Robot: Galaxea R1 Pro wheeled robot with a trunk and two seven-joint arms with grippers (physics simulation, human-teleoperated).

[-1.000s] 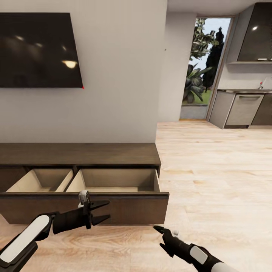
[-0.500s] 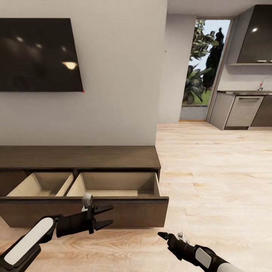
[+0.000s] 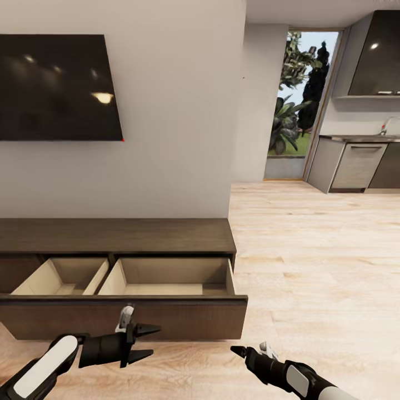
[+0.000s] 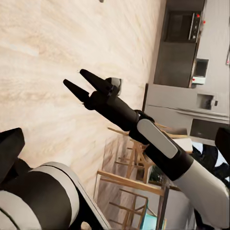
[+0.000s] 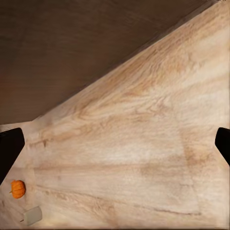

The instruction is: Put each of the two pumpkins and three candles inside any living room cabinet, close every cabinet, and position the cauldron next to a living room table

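Dark-brown cabinet [image 3: 119,236], two pale-lined drawers [image 3: 166,276] open

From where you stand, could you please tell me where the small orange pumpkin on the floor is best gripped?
Across its rounded sides, from above: the small orange pumpkin sits low on the light wood floor, and a beige candle lies close beside it, so a sideways approach looks crowded.

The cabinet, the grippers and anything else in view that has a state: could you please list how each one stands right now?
Cabinet: drawer pulled out, both compartments bare inside.
Left gripper: open, holding nothing, in front of the drawer panel.
Right gripper: open, holding nothing, over the floor.
Pumpkin: upright on the floor.
Candle: on the floor beside the pumpkin.
TV: off, screen dark.
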